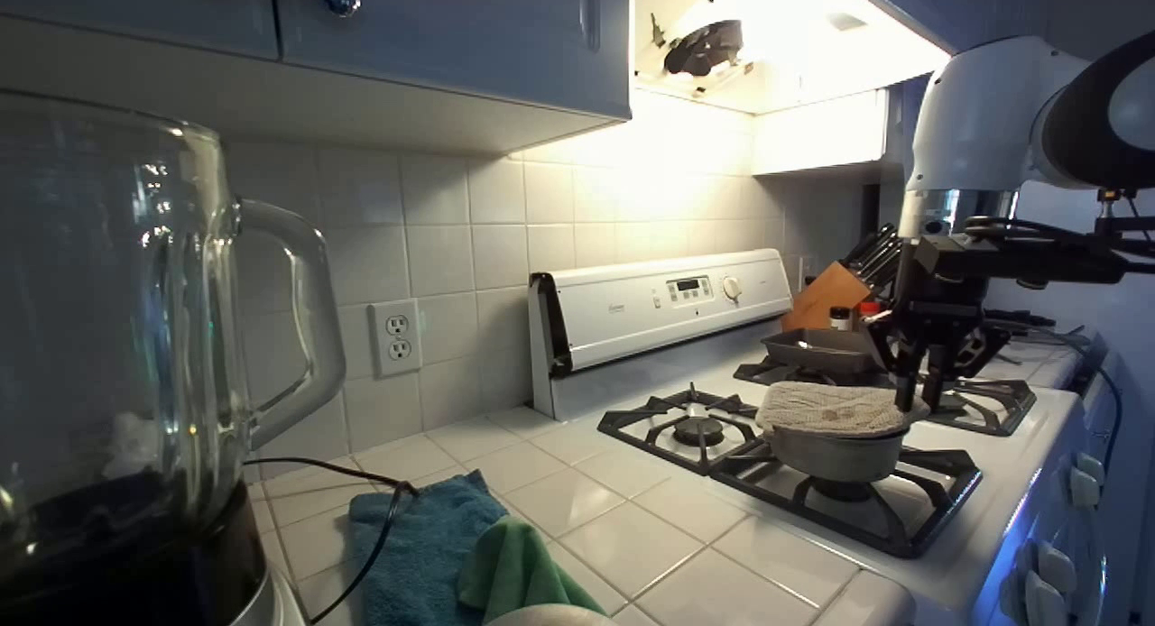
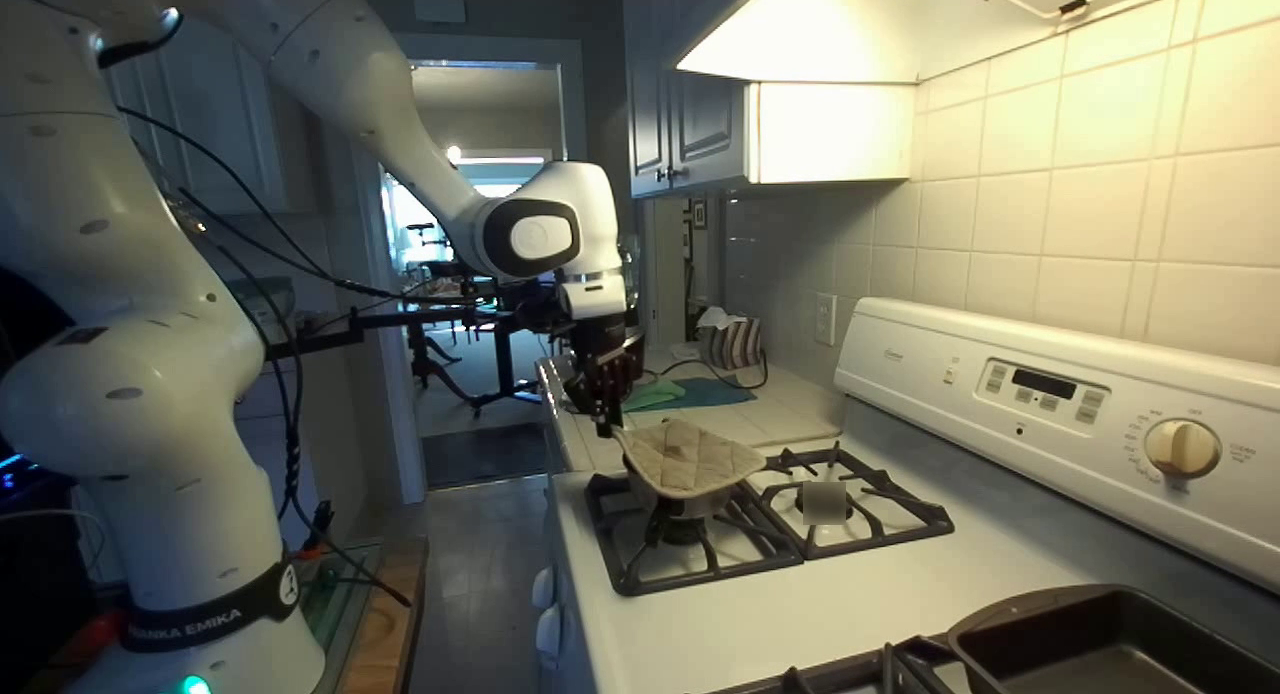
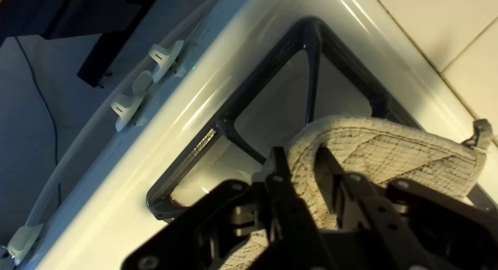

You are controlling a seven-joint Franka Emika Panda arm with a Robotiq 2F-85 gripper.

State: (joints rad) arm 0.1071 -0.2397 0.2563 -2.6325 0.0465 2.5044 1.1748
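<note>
A white stove (image 2: 690, 634) with black grates (image 3: 312, 79) fills much of the scene, its slanted control panel (image 1: 668, 301) rising against a tiled wall (image 2: 1060, 214). In both exterior views a dark baking pan (image 1: 817, 357) sits on a back grate, and in the first a wooden knife block (image 1: 826, 294) stands beyond it. On the tiled counter (image 1: 668, 558) at the stove's opposite end lie a blue towel (image 1: 406, 536) and a crumpled green cloth (image 1: 519, 563), with a glass jug (image 1: 194, 337) near them. In the wrist view pale knobs (image 3: 165, 60) line the stove's front edge, well apart from the gripper (image 3: 301, 151). What crowds the gripper most is a grey pot (image 1: 835, 455) on a front grate, just below it, with the grate's bars spreading out around the base. A beige quilted pot holder (image 2: 695, 456) covers the pot's top and overhangs its rim. The gripper points down at the edge of this pot holder; its two fingers (image 3: 280, 165) stand a little apart, and the fabric's edge lies between their tips in the wrist view. Whether either tip presses on the fabric cannot be told. Most of the pot holder stretches away to one side, and the dark loop (image 3: 481, 132) at its corner lies apart from the fingers
</note>
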